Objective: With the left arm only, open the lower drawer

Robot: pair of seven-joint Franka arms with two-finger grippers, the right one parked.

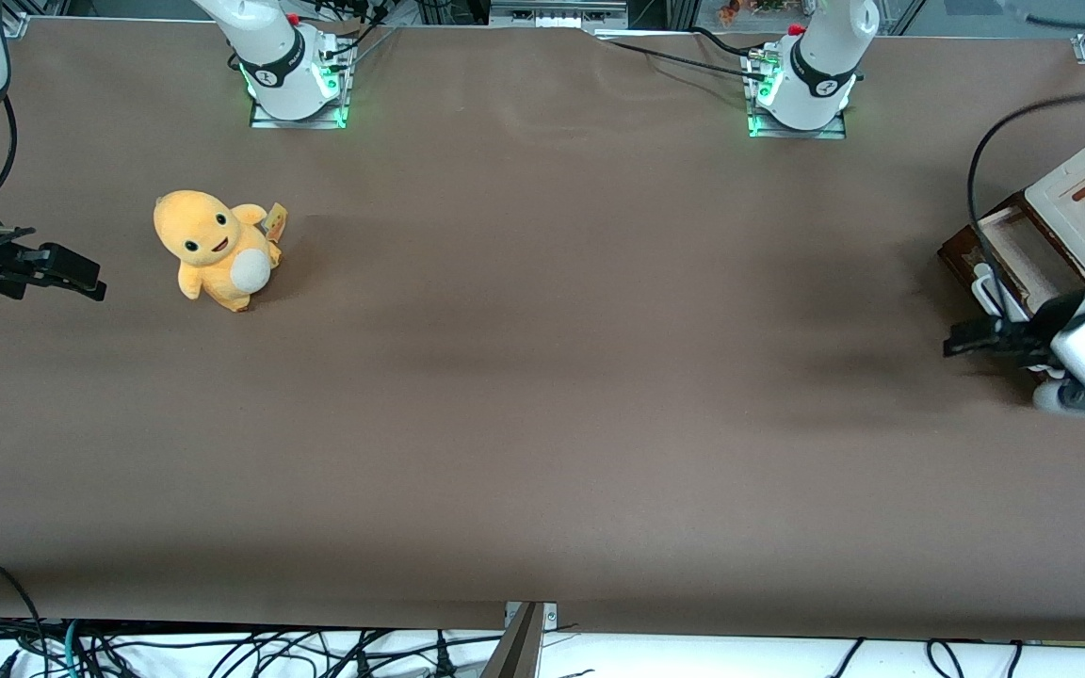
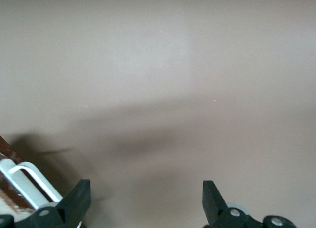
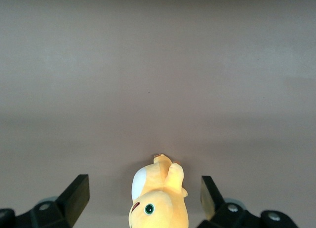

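At the working arm's end of the worktop [image 1: 542, 377], the lower drawer [image 1: 1009, 250] stands pulled out, pale inside showing nothing, the claw [image 2: 145, 201] spread apart beside its white handle [image 2: 29, 181].

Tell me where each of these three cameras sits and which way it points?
Front view: high above the table edge, looking down on the brown table; shows both arm bases and the left arm's black tool by the dark brown, partly open lower drawer.
Left wrist view: on the working arm's wrist, facing the table; shows the open tool and the drawer's white bar handle.
Right wrist view: on the parked arm's wrist, facing the orange plush toy.
Shared: front and right wrist views both show the toy.
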